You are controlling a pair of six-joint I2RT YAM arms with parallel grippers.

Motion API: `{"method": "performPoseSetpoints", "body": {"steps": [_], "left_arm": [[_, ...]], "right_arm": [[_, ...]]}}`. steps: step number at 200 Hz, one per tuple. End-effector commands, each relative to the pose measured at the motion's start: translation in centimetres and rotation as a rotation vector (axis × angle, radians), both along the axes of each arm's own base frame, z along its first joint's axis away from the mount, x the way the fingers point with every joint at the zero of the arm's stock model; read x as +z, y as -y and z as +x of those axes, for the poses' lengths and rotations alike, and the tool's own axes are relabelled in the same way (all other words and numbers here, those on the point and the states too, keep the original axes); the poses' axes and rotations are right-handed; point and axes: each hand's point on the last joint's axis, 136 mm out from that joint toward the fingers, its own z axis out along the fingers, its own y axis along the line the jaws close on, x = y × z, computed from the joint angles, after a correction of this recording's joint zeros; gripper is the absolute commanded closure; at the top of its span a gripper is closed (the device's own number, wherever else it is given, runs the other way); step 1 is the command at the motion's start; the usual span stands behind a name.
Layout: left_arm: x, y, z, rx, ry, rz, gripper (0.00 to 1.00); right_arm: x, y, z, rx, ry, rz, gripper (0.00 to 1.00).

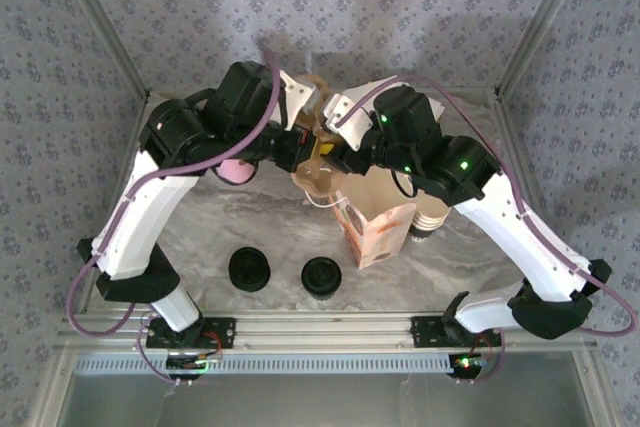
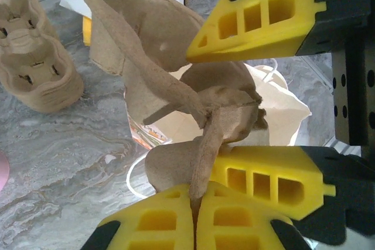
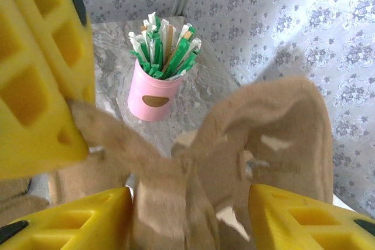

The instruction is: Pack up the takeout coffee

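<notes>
Takeout coffee (image 1: 249,269): black-lidded round standing on the table (image 1: 200,237), near edge, left of centre, nothing touching it. From straight above I can't be sure it isn't the other black round (image 1: 320,276) just to its right; the two look alike and stand apart. Both are well clear of my grippers.

Paper bag (image 1: 375,232): upright, mouth open, right of the black rounds. A pale stack of cups (image 1: 430,219) pokes out beside it under my right forearm.

Pulp cup carrier (image 2: 152,33): brown, crumpled, held in the air over the bag mouth. My left gripper (image 2: 196,197) is clamped shut on one thin wall of it. My right gripper (image 3: 190,203) has its jaws spread, one finger on each side of the carrier's folds; can't tell if they press it.

Stack of spare carriers (image 2: 35,51) sits on the table. Pink pot (image 3: 153,95) of green-and-white sticks stands at the back.
</notes>
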Motion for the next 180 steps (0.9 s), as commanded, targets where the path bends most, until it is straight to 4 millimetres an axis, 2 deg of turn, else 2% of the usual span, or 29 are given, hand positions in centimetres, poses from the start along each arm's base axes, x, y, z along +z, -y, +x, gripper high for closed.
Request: {"method": "performPoseSetpoints", "body": {"steps": [1,60,97,155,180], "left_arm": [[0.6,0.2,-0.4,-0.005,-0.002,-0.017,1.0],[1.2,0.1,-0.5,0.011,0.009,-0.033,1.0],[1.1,0.0,-0.5,0.016,0.004,-0.028,1.0],[0.9,0.6,-0.5,0.009,-0.003,-0.029,1.0],[0.8,0.9,-0.4,0.004,-0.004,-0.03,0.95]], "right_arm": [[1.0,-0.2,-0.2,0.017,0.018,0.048,0.44],[-0.8,0.5,0.3,0.004,-0.025,0.032,0.51],[-0.2,1.0,0.3,-0.009,-0.002,0.048,0.53],[0.4,1.3,0.0,-0.008,0.012,0.058,0.66],[0.5,1.5,-0.1,-0.01,0.019,0.061,0.71]]}}
